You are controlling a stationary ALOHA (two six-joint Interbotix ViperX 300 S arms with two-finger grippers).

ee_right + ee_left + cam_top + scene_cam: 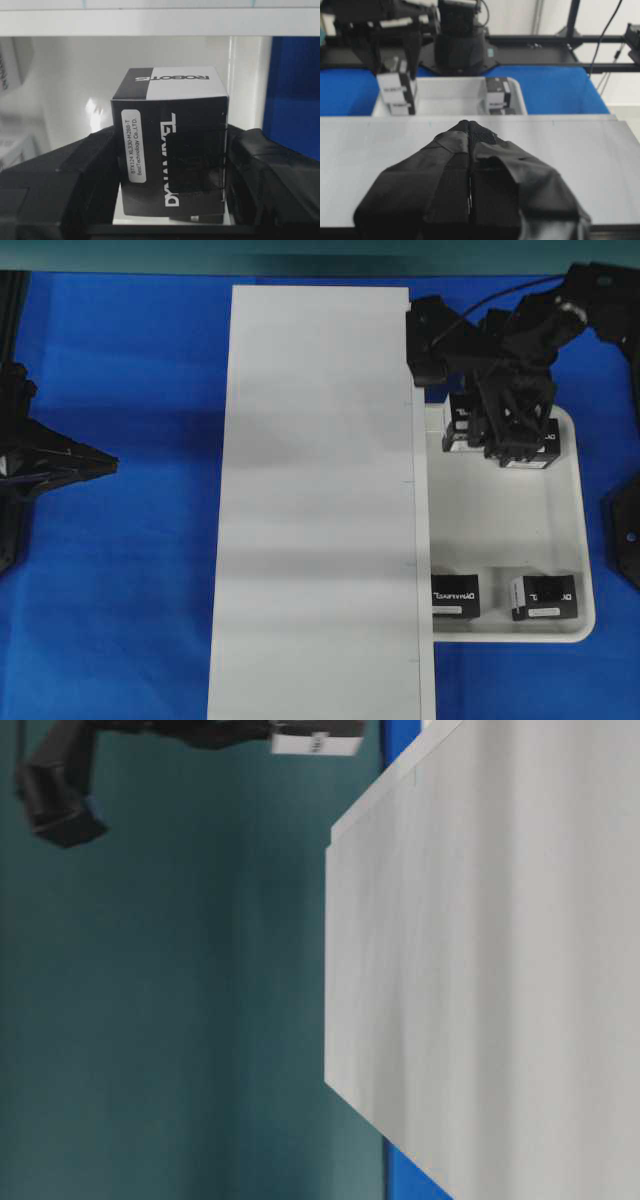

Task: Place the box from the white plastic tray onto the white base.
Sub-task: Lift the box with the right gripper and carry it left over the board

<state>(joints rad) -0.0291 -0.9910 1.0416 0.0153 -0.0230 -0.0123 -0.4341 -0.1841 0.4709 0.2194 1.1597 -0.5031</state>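
Observation:
The white base (320, 500) lies lengthwise down the middle of the blue table. To its right is the white plastic tray (500, 530). My right gripper (520, 435) hangs over the tray's far end, shut on one black box (530, 461). In the right wrist view that box (170, 150) sits upright between both fingers (75, 175), label strip facing the camera. It has left the tray floor. My left gripper (110, 462) is shut and empty, left of the base; its tips (469, 122) point over the base (570, 165).
A second box (460, 425) stands beside the held one at the tray's far end. Two more boxes (457, 598) (543, 597) stand at the near end. The tray's rim runs close along the base's right edge.

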